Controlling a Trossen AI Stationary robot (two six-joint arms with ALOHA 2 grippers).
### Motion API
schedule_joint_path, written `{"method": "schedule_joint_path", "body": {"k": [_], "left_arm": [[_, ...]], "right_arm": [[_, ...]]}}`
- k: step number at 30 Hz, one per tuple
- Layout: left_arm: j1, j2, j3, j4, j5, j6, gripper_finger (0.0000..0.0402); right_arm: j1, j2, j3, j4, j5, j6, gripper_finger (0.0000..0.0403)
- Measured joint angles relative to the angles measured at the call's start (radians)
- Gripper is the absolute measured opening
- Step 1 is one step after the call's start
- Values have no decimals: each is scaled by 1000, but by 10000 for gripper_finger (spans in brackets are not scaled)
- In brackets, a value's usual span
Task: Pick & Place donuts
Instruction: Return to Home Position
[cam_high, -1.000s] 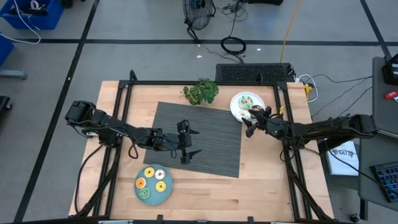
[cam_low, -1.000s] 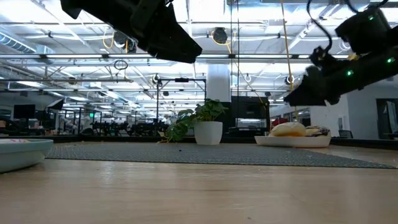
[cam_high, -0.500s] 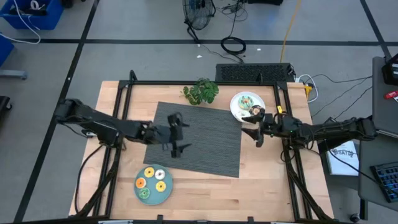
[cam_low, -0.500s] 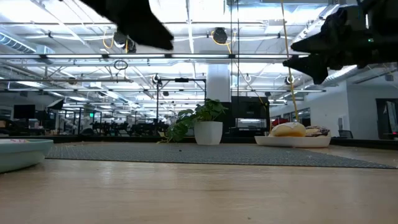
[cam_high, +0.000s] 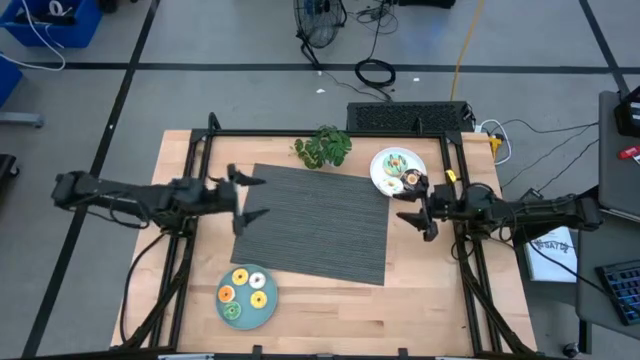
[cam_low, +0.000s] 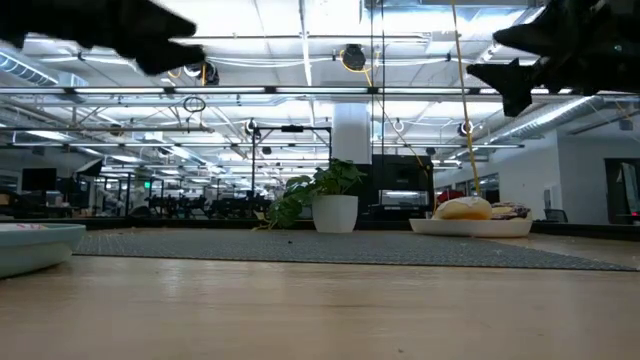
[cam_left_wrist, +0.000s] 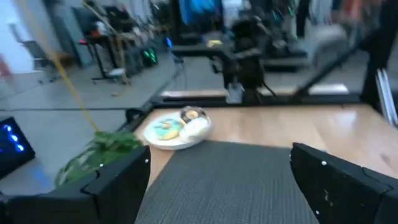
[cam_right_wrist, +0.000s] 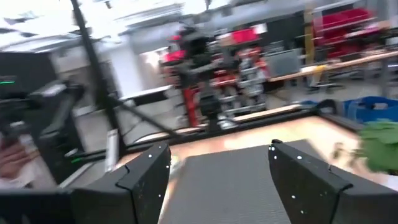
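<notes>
Several donuts (cam_high: 246, 293) with yellow, white, orange and green icing lie on a teal plate (cam_high: 268, 313) near the table's front edge. More donuts (cam_high: 403, 170) lie on a white plate (cam_high: 383, 172) at the far right; the left wrist view shows teal, brown and white ones (cam_left_wrist: 180, 124). My left gripper (cam_high: 249, 198) hovers open over the left edge of the dark mat (cam_high: 320, 225), pointing level toward the right, with nothing between its fingers. My right gripper (cam_high: 414, 208) hovers open just near of the white plate, pointing toward the left, also with nothing in it.
A potted leafy plant (cam_high: 322, 147) stands at the mat's far edge, left of the white plate. A black frame (cam_high: 330, 133) runs around the table's back and sides. Bare wood (cam_high: 340, 310) lies between the mat and the front edge.
My left gripper has drawn back from over the mat's middle toward the table's left edge and risen a little, staying open. My right gripper has lifted away from the white plate and tipped up from slanting down to about level. The donuts have not moved.
</notes>
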Motion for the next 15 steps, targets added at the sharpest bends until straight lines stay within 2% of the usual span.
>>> {"method": "schedule_joint_path", "body": {"k": [3, 7, 12, 15], "left_arm": [[51, -149, -147, 97, 27, -39, 379], [127, -322, -291, 96, 126, -65, 372], [225, -470, -399, 63, 140, -148, 373], [276, -517, -417, 13, 206, -170, 378]], "right_arm": [[0, -23, 0, -11, -112, -6, 251], [0, -69, 0, -14, -235, -44, 251], [-9, -128, 0, -104, -231, -63, 251], [-16, -160, 0, -155, -231, -99, 251]]}}
